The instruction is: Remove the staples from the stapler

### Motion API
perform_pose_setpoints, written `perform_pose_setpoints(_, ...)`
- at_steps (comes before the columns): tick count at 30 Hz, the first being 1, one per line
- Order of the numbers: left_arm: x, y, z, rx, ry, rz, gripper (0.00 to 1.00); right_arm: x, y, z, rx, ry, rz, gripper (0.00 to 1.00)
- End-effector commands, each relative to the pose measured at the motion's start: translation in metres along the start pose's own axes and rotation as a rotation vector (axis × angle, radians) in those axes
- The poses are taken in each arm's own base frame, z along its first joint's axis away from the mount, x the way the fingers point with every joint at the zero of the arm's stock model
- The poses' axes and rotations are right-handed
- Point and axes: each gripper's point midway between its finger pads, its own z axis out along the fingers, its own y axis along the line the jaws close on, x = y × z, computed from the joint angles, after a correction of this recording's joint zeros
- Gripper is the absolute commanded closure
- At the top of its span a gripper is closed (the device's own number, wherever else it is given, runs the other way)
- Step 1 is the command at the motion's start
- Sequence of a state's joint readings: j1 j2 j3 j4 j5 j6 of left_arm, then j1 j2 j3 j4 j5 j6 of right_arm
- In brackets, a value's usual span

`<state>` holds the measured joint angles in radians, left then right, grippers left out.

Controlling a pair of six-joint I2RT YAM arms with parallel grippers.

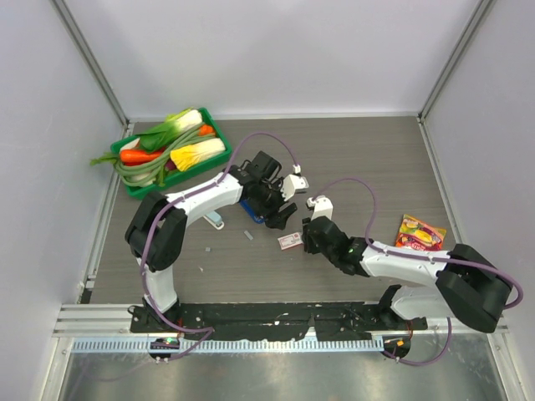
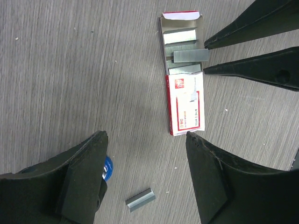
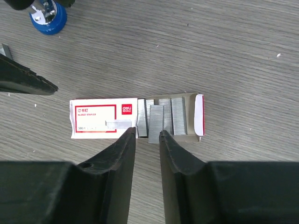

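Observation:
The staples, a short silvery strip [image 2: 140, 199], lie loose on the table between and below my left gripper's open fingers; they also show in the top view [image 1: 248, 236]. My left gripper [image 2: 145, 136] is open and empty, hovering above the table [image 1: 280, 215]. A blue stapler [image 1: 251, 209] lies partly hidden under the left arm; its blue end shows by my left finger [image 2: 107, 168] and in the right wrist view [image 3: 48, 16]. My right gripper [image 3: 146, 134] is narrowly open, its tips either side of a staple strip [image 3: 155, 122] that sticks out of the box, not touching it.
An open red and white staple box [image 2: 185, 105] [image 1: 290, 241] with several grey strips lies between the grippers. A pale stapler [image 1: 216, 221] lies left of the blue one. A green tray of vegetables [image 1: 134, 185] stands at the back left. A snack packet [image 1: 420, 234] lies at the right.

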<state>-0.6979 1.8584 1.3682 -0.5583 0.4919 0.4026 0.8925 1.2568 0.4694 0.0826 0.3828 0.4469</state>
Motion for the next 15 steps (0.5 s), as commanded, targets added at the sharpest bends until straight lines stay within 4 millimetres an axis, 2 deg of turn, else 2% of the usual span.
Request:
perform_pose_setpoints(1,-0.018,-0.001,-0.01,-0.004,-0.064,0.021,0.28,-0.024,-0.002,-0.011,0.012,-0.07,0.027,0.72)
perform_pose_setpoints(3,-0.019,0.001,-0.008,-0.004,-0.065,0.017,0.28,-0.022,-0.006,-0.014,0.019,-0.069,0.037,0.83)
perform_pose_setpoints(7,-0.022,0.004,-0.005,-0.002,-0.069,0.01,0.29,-0.011,-0.01,-0.019,0.02,-0.047,0.051,0.98)
perform_pose_setpoints(15,-0.033,0.015,0.005,-0.028,-0.086,-0.013,0.3,0.002,-0.01,-0.017,0.01,-0.01,0.075,0.99)
